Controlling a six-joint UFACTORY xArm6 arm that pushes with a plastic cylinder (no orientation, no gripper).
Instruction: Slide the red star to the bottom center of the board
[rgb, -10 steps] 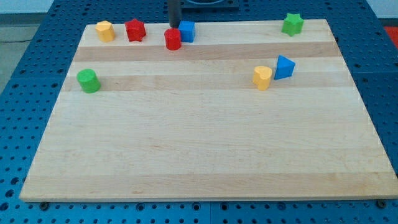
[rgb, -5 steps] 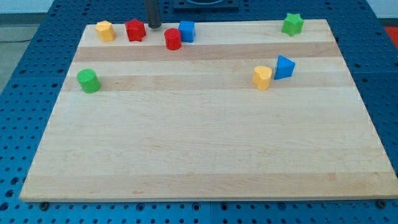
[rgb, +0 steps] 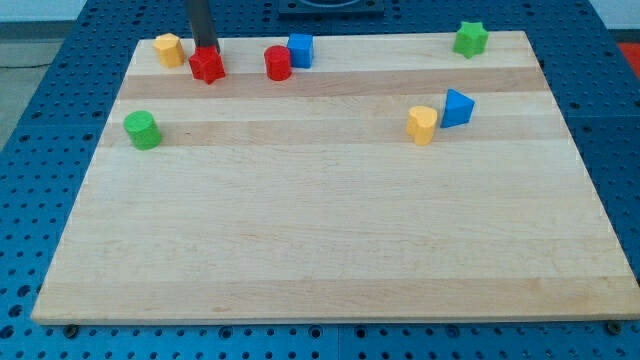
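My tip (rgb: 205, 47), a bare rod with no claw, touches the red star's (rgb: 207, 66) far edge, at the board's (rgb: 320, 240) far left.

A yellow block (rgb: 168, 48) sits at the board's (rgb: 320, 240) top left, with a green cylinder (rgb: 142, 130) below it. A red cylinder (rgb: 278, 63) touches a blue cube (rgb: 300, 49) near the top edge. At the right, a yellow block (rgb: 422, 125) sits just beside a blue triangle (rgb: 457, 108), and a green star (rgb: 470, 39) is in the top right corner.

pale wooden board (rgb: 330, 230), blue perforated table (rgb: 40, 120)
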